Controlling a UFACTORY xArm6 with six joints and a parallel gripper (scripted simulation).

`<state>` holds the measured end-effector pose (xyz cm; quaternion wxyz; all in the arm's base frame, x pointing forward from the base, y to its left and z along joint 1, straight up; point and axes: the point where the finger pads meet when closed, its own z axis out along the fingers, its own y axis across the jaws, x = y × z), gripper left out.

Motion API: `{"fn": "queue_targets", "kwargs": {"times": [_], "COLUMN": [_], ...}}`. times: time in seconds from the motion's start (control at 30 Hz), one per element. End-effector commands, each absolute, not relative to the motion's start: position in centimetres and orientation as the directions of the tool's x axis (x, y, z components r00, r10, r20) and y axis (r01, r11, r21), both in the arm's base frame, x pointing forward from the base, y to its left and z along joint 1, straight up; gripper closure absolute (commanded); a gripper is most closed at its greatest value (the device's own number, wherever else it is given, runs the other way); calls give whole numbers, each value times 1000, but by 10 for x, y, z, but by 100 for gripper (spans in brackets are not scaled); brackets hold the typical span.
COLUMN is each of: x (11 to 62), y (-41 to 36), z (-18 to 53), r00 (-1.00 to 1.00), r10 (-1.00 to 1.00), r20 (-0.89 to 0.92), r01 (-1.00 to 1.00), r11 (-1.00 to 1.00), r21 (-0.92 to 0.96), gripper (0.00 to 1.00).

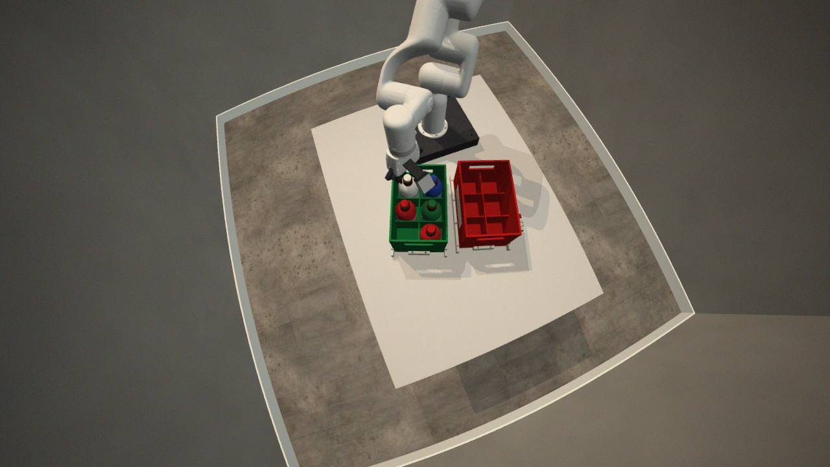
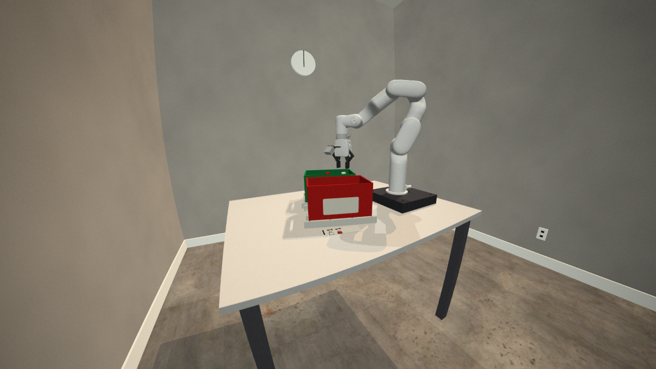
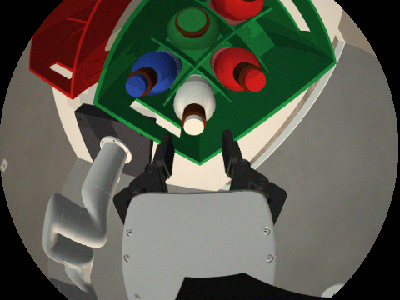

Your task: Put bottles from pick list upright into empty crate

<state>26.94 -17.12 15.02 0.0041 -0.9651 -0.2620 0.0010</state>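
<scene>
The green crate (image 1: pixel 417 207) holds several upright bottles: a white one (image 3: pixel 193 102) in the back left corner, a blue one (image 3: pixel 149 75) beside it, a green one (image 3: pixel 190 28), and two red ones (image 3: pixel 240 68). My gripper (image 3: pixel 197 140) is open and empty, hanging above the white bottle (image 1: pixel 407 184), clear of the crate rim in the side view (image 2: pixel 344 161). The red crate (image 1: pixel 486 200) stands empty to the right. The pick list (image 2: pixel 333 231) lies on the table in front of the red crate in the side view; its marks are too small to read.
The arm's black base plate (image 1: pixel 445 136) sits just behind the crates. Both crates stand on pale rails (image 2: pixel 340 222). One front cell of the green crate (image 1: pixel 402 232) holds no bottle.
</scene>
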Motion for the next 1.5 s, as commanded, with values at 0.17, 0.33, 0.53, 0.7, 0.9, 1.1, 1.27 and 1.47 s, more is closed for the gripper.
{"fn": "queue_targets", "kwargs": {"times": [0.17,0.33,0.53,0.7,0.9,1.1,1.27,1.47], "x": [271,271,271,271,271,271,271,271], "y": [-172,-172,-172,-172,-172,-172,-172,-172], "z": [140,133,128,121,113,108,101,101], "r00": [863,863,863,863,863,863,863,863], "r10": [506,506,506,506,506,506,506,506], "r20": [2,2,2,2,2,2,2,2], "r01": [506,506,506,506,506,506,506,506], "r11": [-863,-863,-863,-863,-863,-863,-863,-863], "r21": [-4,-4,-4,-4,-4,-4,-4,-5], "gripper": [35,35,35,35,35,35,35,35]}}
